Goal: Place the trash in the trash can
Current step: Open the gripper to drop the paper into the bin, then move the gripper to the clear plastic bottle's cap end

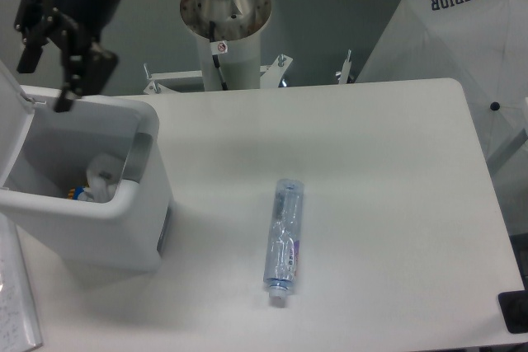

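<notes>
**One piece binned, the bottle still to go**

We have our gripper (45,59) above the far rim of the trash can (99,220), at the left end of the counter (371,171). Its two fingers stand spread apart and hold nothing; one dark fingertip hangs just over the bin's back edge, and the lid is tipped up at the far left.

Inside the open bin we see the crumpled white scrap (105,177) lying on the bottom near the right-hand wall, resting against a bit of blue and yellow that shows beneath it. By our reading, that half of the job is finished: the scrap is in the can and free of the fingers.

The other half has not been started. The flattened clear bottle (284,241) lies on the counter well apart from the bin, towards the middle of the surface, its long axis running roughly away from the camera with the white cap at the near end and the blue label around the body. Nothing touches it.

We judge the task about half done. What is left is to swing across to the bottle, close on its crushed body, carry it over the opening and let it drop. The thin, slick plastic may flex or slip in the grasp.
</notes>
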